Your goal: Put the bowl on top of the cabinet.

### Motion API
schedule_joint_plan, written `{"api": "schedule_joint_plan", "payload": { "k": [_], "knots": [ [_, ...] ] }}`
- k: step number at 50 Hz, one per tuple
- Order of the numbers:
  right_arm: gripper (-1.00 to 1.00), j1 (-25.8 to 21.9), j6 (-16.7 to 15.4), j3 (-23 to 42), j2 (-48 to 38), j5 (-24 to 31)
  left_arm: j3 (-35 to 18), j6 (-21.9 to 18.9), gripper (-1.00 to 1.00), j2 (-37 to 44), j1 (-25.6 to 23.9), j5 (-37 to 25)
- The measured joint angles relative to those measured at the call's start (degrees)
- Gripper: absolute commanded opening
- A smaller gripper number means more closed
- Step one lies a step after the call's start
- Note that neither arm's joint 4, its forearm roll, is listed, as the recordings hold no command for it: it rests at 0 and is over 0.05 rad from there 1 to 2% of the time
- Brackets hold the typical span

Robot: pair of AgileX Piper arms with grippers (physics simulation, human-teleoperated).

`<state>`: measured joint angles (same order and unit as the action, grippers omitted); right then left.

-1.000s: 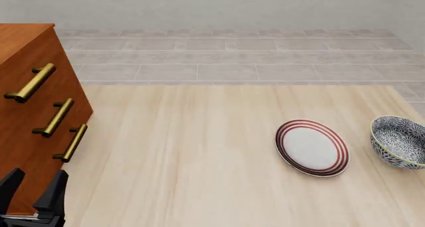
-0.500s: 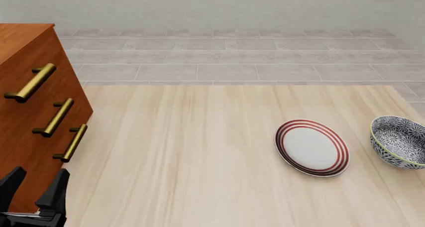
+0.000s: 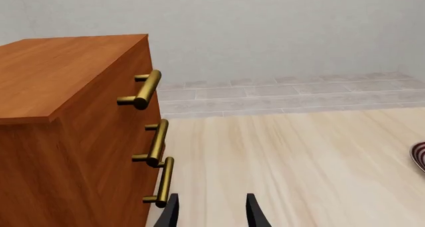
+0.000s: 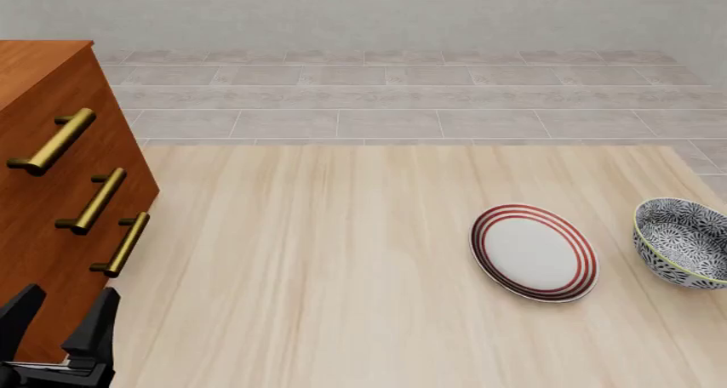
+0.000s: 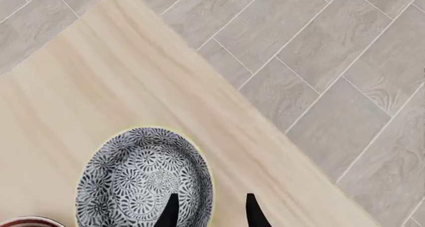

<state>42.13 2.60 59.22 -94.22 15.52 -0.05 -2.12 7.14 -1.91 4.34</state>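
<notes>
Deep round ceramic bowl (image 4: 684,242) with dense dark-blue-and-white floral pattern and thin pale yellowish rim: sitting upright on the light wooden table (image 4: 340,260), at the right edge in the front view, close to the table's right border. Showing its patterned interior (image 5: 145,179) in the right wrist view, near the table edge and the grey tiled floor (image 5: 319,62) beyond. Flat white plate with red rings (image 4: 534,252): lying just beside the bowl on its left, apart from it. Right gripper (image 5: 207,211): hovering above the bowl, fingers spread, one fingertip (image 5: 170,212) over the rim, grasping nothing. Large reddish-brown wooden cabinet (image 4: 46,192) with three brass bar handles (image 4: 91,202): standing at the far left of the table, well apart from the bowl, top bare (image 3: 53,72). Left gripper (image 4: 57,328): hanging close beside the cabinet's front, fingers parted, holding nothing.
</notes>
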Motion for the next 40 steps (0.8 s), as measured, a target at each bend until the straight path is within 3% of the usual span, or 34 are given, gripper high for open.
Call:
{"api": "schedule_joint_plan", "payload": {
  "k": [40],
  "knots": [
    [1.0, -0.63, -0.41, -2.35, -7.98, -5.03, 0.01, -0.2, 1.0, -1.46, 0.0, -1.29]
  ]
}}
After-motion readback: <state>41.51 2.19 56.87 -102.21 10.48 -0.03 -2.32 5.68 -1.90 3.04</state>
